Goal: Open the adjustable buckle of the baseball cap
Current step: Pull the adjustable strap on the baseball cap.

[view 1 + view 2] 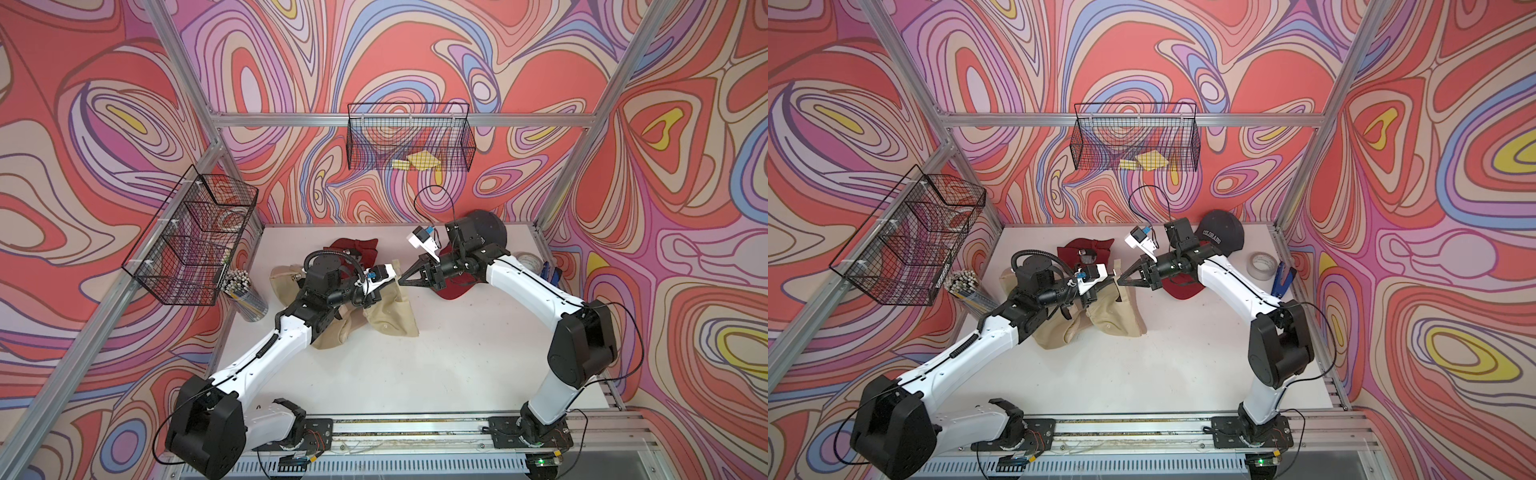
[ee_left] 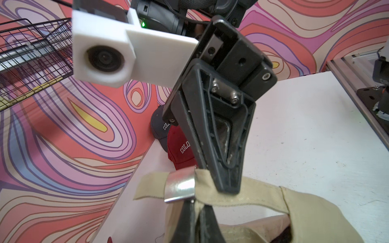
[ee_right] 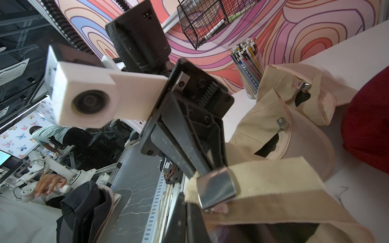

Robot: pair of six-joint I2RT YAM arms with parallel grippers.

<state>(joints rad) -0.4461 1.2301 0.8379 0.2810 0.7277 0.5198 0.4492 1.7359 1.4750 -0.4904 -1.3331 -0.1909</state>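
Buckle point(image 2: 180, 185) of the beige cap point(image 1: 390, 316) is a curved, shiny silver clip threaded on a tan fabric strap point(image 2: 252, 197). The cap is held up in the air by its strap, a little left of the surface's point(image 1: 415, 374) middle, among other beige caps. Left fingers point(image 2: 186, 223) are pinched together on the strap right under the buckle. Right fingers point(image 2: 210, 147) are closed too, their tips clamped on the strap just beside the clip. Only the wrist views show the buckle; in both top views it is too small to make out where the two sets of fingertips meet. The right wrist view alone shows a small clip point(image 3: 282, 124) on a neighbouring beige cap. A top view shows a dark COLORADO cap point(image 1: 1219, 235) at 1 o'clock, with a tape roll point(image 1: 1262, 266) and a blue tool point(image 1: 1283, 278) toward 2 o'clock. A red cap point(image 1: 353, 249) lies at 12 o'clock of the beige one. Whether the buckle's flap is latched or lifted cannot be told.
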